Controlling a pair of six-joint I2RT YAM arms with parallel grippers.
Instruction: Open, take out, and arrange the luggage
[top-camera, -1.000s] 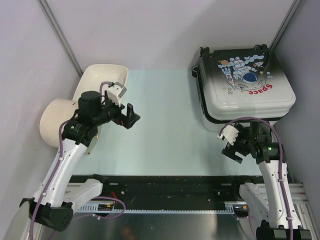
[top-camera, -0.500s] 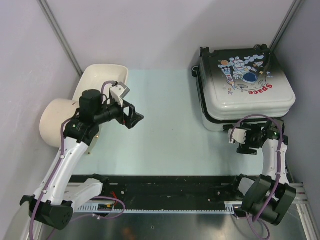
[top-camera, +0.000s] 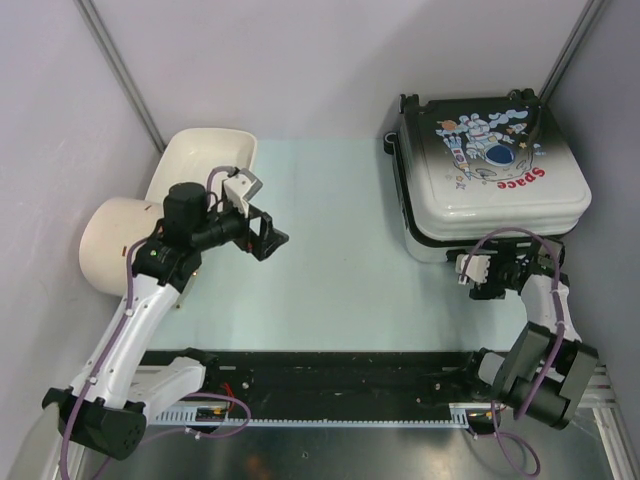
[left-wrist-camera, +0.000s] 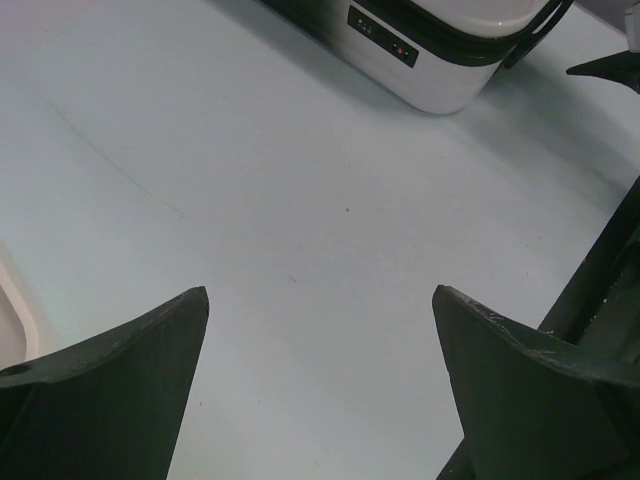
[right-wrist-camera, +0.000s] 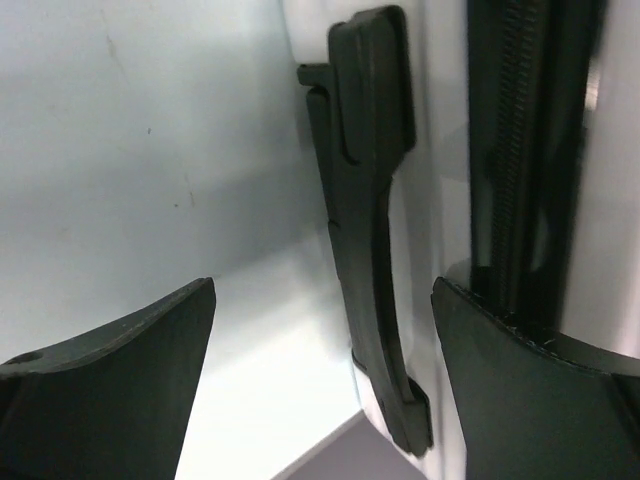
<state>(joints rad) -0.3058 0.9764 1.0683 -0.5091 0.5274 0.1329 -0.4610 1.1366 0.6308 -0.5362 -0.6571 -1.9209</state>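
Over the last second you swung the right gripper (top-camera: 492, 278) down and sideways beside the luggage's (top-camera: 490, 165) near wall, and that arm folded back over its base. The left gripper (top-camera: 268, 236) only drifted slightly toward 3 o'clock.

The luggage lay flat and shut at about 1 o'clock on the table, astronaut print up, wheels toward 12 o'clock. Your right gripper (right-wrist-camera: 322, 290) sat at its 6 o'clock side with the fingers spread wide. In the wrist view the black handle (right-wrist-camera: 370, 200) stood between them, nearer the right finger and touching neither. The zipper (right-wrist-camera: 520, 150) ran just beyond the handle on the white shell (right-wrist-camera: 440, 100).

Your left gripper (left-wrist-camera: 320, 300) hung over the table near 9 o'clock, also spread wide and holding nothing, aimed toward the luggage (left-wrist-camera: 430, 60), well apart from it. Behind that arm a cream tub (top-camera: 205, 165) sat at 10 o'clock, with a cream cylinder (top-camera: 110, 240) beside it toward 8 o'clock.
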